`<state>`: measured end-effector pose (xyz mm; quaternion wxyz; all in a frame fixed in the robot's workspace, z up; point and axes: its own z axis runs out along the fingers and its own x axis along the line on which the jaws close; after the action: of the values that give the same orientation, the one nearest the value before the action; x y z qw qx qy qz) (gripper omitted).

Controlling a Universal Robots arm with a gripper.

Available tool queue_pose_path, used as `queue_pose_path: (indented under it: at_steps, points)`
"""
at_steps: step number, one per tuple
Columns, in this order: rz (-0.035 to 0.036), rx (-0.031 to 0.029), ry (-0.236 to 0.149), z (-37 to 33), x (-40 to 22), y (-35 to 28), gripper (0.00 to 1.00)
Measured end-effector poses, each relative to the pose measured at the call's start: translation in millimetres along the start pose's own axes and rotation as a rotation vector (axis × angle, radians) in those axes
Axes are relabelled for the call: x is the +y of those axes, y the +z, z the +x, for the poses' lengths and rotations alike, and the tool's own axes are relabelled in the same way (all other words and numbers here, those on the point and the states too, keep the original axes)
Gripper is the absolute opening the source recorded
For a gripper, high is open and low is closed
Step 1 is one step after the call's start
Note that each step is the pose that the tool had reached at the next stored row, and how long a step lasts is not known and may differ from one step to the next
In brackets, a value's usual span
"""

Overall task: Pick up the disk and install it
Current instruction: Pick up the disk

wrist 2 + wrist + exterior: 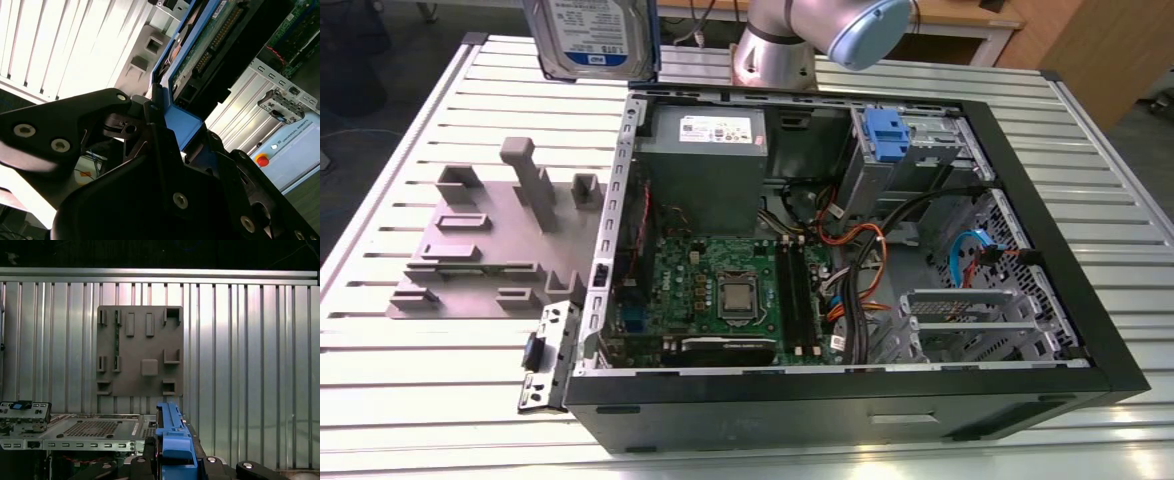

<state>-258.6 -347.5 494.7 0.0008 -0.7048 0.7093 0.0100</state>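
The disk [591,33] hangs upright high over the far part of the table, beyond the open case's far corner on the exterior view's left. Its white-and-blue label faces the camera and a blue rail runs along its edge. In the second wrist view the disk [200,47] shows its green circuit-board underside and blue rail, clamped between the black fingers of my gripper [167,112]. The first wrist view shows the disk's blue rail [172,432] edge-on, rising out of my gripper [172,462]. The gripper is shut on the disk.
The open computer case [1067,330] lies on the slatted metal table [427,360], with a grey power-supply box [704,150] and a drive bay with a blue latch [887,135] at its far side. A grey fixture plate [494,240] with upright pegs sits on the exterior view's left. The arm's base [774,55] stands behind the case.
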Motion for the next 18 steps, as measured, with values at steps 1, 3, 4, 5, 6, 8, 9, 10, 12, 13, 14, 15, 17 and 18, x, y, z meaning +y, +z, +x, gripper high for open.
queue_pose_path:
  at_steps: [1,3,4,5,6,8,9,10,12,13,14,15,17,18]
  points:
    - [0.0001,0.0,0.0,0.0,-0.8,0.0,0.37]
    - [0.0,0.0,0.0,0.0,-2.3,0.0,0.37]
    - [0.0001,0.0,0.0,0.0,-3.1,0.0,0.37]
    - [0.0001,0.0,0.0,0.0,-3.9,0.0,0.37]
    - [0.0,0.0,0.0,0.0,-4.6,0.0,0.37]
    - [0.0,0.0,0.0,0.0,-6.2,-0.1,0.37]
    - [0.0,0.0,0.0,0.0,-7.0,-0.1,0.37]
    - [0.0,0.0,0.0,0.0,-7.8,-0.1,0.37]
    - [0.0,0.0,0.0,-0.1,-9.3,-0.1,0.37]
    - [0.0,0.0,0.0,-0.1,-10.1,-0.1,0.37]
    - [0.0,0.0,0.0,-0.1,-10.8,-0.1,0.37]
    - [0.0,0.0,0.0,0.0,-11.5,-0.1,0.37]
    - [0.0,0.0,0.0,-0.1,-13.0,-0.2,0.37]
    - [0.0,0.0,0.0,-0.1,-13.8,-0.2,0.37]
